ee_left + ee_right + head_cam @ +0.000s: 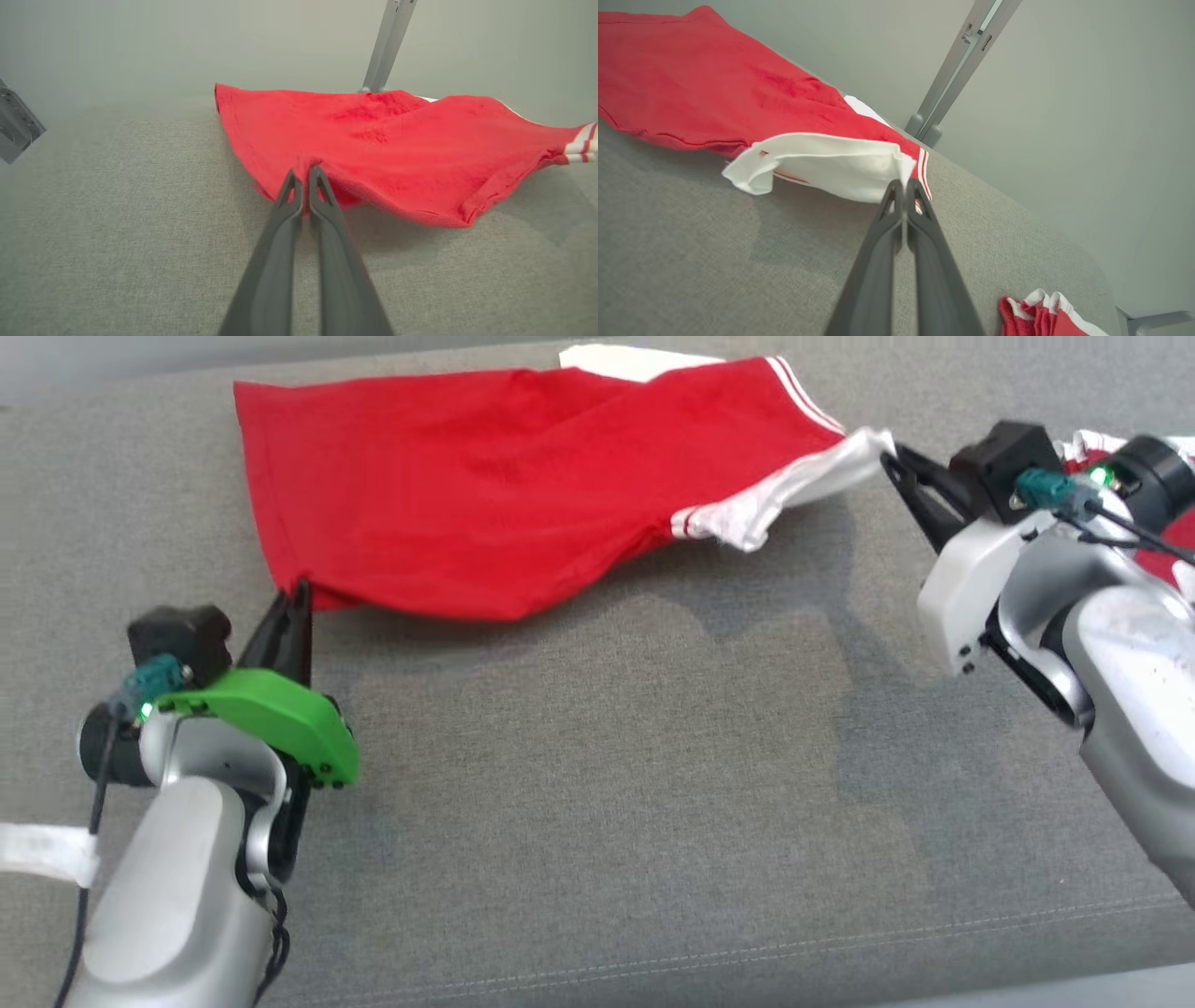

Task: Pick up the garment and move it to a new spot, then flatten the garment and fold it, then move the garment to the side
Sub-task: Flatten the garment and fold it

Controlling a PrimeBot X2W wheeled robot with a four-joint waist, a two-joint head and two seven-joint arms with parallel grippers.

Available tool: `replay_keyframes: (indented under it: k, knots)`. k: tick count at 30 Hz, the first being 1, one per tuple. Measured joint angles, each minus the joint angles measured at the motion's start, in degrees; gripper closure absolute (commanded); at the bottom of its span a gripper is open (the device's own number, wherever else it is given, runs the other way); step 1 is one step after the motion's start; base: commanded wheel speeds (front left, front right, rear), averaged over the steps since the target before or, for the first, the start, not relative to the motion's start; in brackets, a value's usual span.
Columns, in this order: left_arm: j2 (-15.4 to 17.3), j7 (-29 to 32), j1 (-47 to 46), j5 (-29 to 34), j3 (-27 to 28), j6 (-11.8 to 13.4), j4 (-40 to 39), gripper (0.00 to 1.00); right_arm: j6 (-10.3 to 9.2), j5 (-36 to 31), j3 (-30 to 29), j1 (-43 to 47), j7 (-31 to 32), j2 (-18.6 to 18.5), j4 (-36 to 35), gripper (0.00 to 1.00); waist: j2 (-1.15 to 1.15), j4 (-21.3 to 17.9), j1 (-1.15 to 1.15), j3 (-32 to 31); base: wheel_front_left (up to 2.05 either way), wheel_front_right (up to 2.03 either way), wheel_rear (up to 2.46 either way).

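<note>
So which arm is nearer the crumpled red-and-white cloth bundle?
Right. The right end effector is near the bundle; the left end effector is across the red fabric garment.

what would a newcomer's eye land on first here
A bright red garment hangs stretched over the grey cushion. The left gripper is shut on its red hem at the left, and the right gripper is shut on its white sleeve at the right.
</note>
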Motion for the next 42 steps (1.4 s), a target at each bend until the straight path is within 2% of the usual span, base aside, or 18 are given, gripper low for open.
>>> replay_keyframes:
  k: [7, 14, 19, 22, 29, 35, 42]
  knots:
    - [-1.4, 2.0, 7.9, -1.9, -0.4, 2.4, -3.2, 1.0, -0.01, 4.0, 0.4, 12.1, 6.3, -4.8, -7.3, 1.0, 0.0, 1.4, 0.0, -5.1, 0.0, 0.0, 0.0]
    - [-0.4, 2.8, 13.5, -2.4, 0.1, 4.6, -4.0, 1.0, -0.01, 8.1, 1.3, 20.6, 11.3, -7.5, -13.5, 1.0, 0.0, 2.2, 0.0, -8.3, 0.0, 0.0, 0.0]
    - [2.2, 4.1, 17.1, 0.7, -1.8, 6.3, -3.8, 1.0, -0.02, 11.5, 0.2, 26.2, 15.6, -9.3, -18.7, 1.0, 0.0, 2.2, 0.0, -10.0, 0.0, 0.0, 0.0]
    - [2.5, 4.7, 18.3, 1.2, -2.5, 7.3, -4.0, 1.0, -0.01, 14.5, 0.0, 29.5, 18.3, -10.4, -21.6, 1.0, 0.0, 2.0, 0.0, -10.7, 0.0, 0.0, 0.0]
    - [3.5, 5.4, 21.1, 0.9, -1.6, 9.2, -5.1, 1.0, -0.02, 21.7, -1.8, 35.7, 22.6, -11.0, -27.6, 1.0, 0.0, 1.4, 0.0, -11.3, 0.0, 0.0, 0.0]
    - [5.5, 6.1, 22.9, 0.9, -0.8, 10.4, -7.1, 1.0, -0.02, 23.5, -3.6, 40.7, 25.8, -11.7, -30.0, 1.0, 0.0, 1.5, 0.0, -10.8, 0.0, 0.0, 0.0]
    - [6.5, 6.9, 23.6, 1.0, -0.1, 11.9, -9.3, 1.0, -0.02, 26.3, -7.0, 43.5, 26.9, -9.5, -32.8, 1.0, 0.0, 2.0, 0.0, -10.5, 0.0, 0.0, 0.0]
